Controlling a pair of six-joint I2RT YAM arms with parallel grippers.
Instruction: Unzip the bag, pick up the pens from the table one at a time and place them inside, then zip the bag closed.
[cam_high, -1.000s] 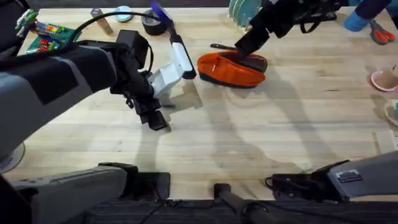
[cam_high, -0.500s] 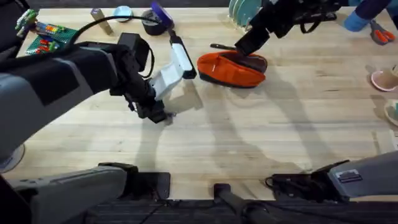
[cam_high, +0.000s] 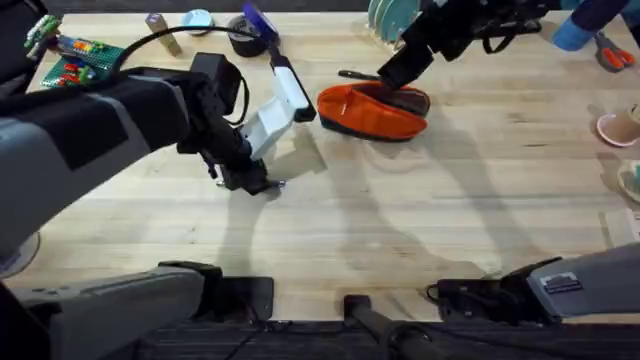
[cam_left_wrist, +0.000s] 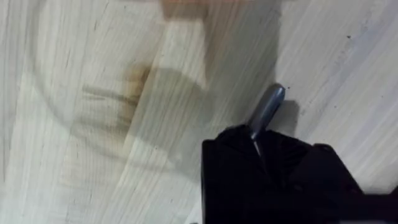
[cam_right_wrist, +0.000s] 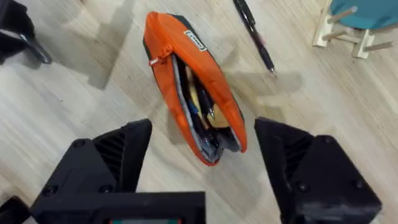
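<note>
left end effector (cam_left_wrist: 264, 146) pinching slim metallic pen (cam_left_wrist: 267, 111) | right end effector (cam_right_wrist: 202, 165) spread | fabric bag (cam_right_wrist: 194, 118) unzipped

Orange bag (cam_right_wrist: 198, 93), silvery-grey pen (cam_left_wrist: 266, 112)

The orange bag (cam_right_wrist: 194, 87) lies unzipped on the light wood worktop (cam_high: 420, 210), its mouth gaping with items showing inside. The black pen (cam_right_wrist: 254, 34) lies on the wood just beside it. The silvery-grey pen (cam_left_wrist: 266, 113) is well apart from both.
</note>
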